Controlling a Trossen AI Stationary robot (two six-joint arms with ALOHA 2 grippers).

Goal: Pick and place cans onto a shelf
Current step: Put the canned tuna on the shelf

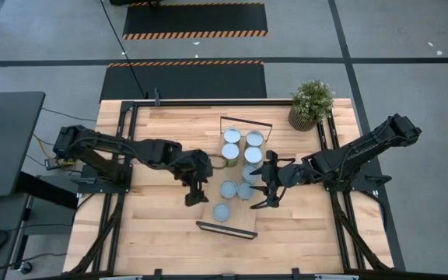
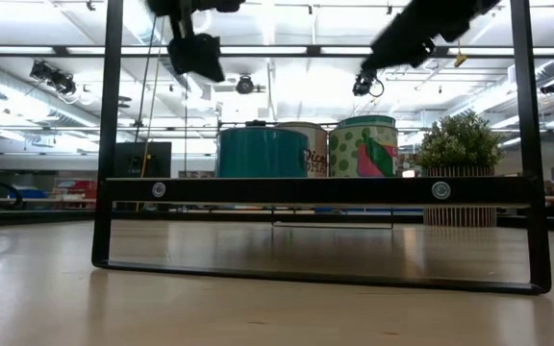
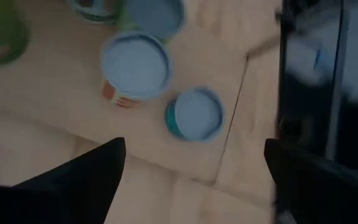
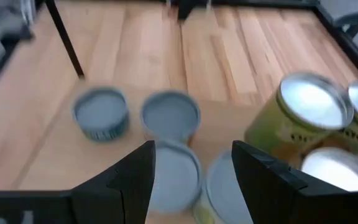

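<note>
Left jaws [image 1: 194,191] hang released above the shelf [image 1: 239,225], cans [image 1: 238,167] just beside them. Right jaws [image 1: 266,187] hover half-parted over the cans, grasping nothing I can see.

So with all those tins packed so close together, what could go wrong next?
Mainly bumping. The right gripper hangs over tightly clustered cans, so its part-open fingers could nudge a neighbour or tip one off the shelf. The left gripper hovers open just beside the same board, and both arms meet in the middle, so they might clash. The wire frame at the near end could also catch a finger.
</note>
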